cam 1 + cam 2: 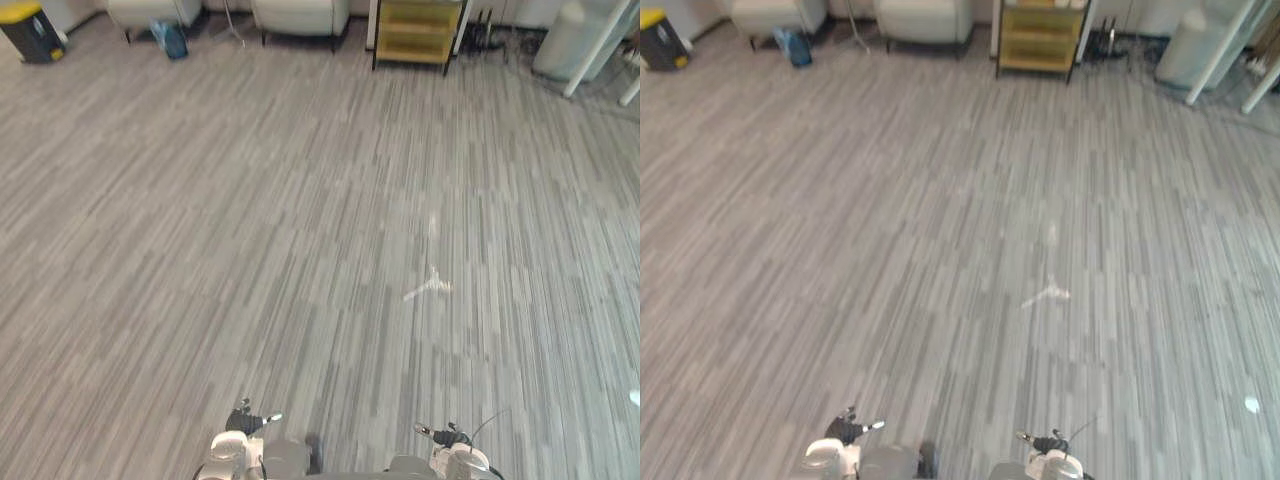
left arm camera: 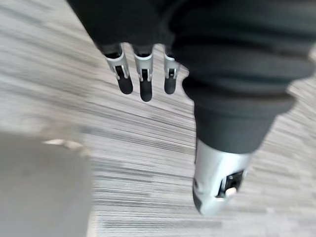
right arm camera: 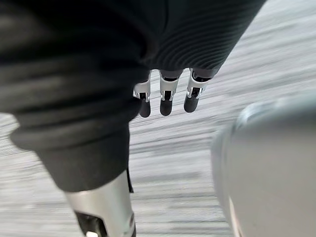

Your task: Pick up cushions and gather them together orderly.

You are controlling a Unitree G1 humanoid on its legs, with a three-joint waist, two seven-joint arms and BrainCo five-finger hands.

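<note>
I am holding my left hand down at my side, its fingers hanging straight and loose with the thumb standing apart from them. It is gripping nothing. The striped grey floor is lying below the fingertips, not touching them.

My right hand is hanging the same way on the other side. Its fingers are straight and relaxed, the thumb is set apart, and nothing is resting in it. The same floor is showing beneath it.

Far ahead of both hands, two pale seats are standing side by side at the room's edge. I cannot tell whether a cushion is lying on either. A blue bag is sitting on the floor in front of the left one, and a black bin with a yellow lid is standing farther out on my left hand's side. On my right hand's side of the seats a yellow shelf is standing. A white scuff is marking the floor ahead of my right hand, well apart from it.
</note>
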